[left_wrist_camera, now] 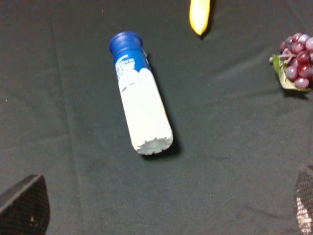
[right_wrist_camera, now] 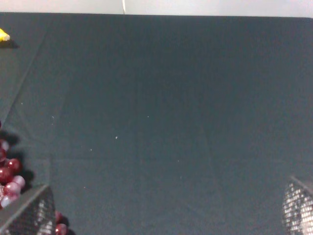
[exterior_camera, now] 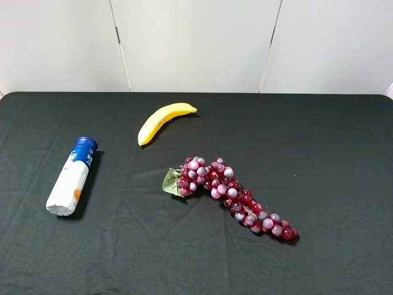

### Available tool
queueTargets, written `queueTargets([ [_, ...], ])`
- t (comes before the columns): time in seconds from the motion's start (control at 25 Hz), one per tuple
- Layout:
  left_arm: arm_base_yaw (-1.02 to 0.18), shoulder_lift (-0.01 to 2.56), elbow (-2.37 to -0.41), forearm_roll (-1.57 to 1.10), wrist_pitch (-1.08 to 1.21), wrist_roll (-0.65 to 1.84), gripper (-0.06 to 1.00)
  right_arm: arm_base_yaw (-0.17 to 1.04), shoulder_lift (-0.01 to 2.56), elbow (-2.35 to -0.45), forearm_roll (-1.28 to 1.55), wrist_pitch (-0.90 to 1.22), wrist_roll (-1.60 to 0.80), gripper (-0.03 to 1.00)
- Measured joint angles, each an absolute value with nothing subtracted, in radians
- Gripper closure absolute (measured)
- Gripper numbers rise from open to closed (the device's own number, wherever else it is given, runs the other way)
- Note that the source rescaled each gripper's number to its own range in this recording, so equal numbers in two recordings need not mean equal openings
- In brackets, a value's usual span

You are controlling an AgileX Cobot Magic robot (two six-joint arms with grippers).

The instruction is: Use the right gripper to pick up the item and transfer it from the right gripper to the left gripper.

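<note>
The item, a slim white bottle [exterior_camera: 71, 177] with a blue cap, lies on its side at the left of the black table, cap pointing away. It also shows in the left wrist view [left_wrist_camera: 141, 101], ahead of my left gripper [left_wrist_camera: 164, 208], whose two fingertips [left_wrist_camera: 25, 204] stand wide apart and empty. My right gripper [right_wrist_camera: 164, 211] is also open and empty over bare cloth; the bottle is out of its view. Neither gripper shows in the exterior high view.
A yellow banana [exterior_camera: 162, 120] lies behind the middle of the table. A red grape bunch [exterior_camera: 232, 195] with a green leaf lies right of centre, and its edge shows in the right wrist view [right_wrist_camera: 7, 174]. A white wall stands behind the table.
</note>
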State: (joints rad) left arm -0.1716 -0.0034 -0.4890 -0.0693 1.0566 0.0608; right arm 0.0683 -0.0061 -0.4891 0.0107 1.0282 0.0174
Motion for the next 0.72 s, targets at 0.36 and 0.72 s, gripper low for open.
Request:
queueTargets([
  [0.36, -0.172, -0.003, -0.488, -0.069, 1.056, 0.061, -0.05, 0.068, -0.006, -0.489, 0.012, 1.028, 0.017, -0.03],
  [0.72, -0.039, -0.003, -0.488, -0.069, 1.055, 0.061, -0.05, 0.068, -0.006, -0.489, 0.012, 1.028, 0.017, -0.03],
])
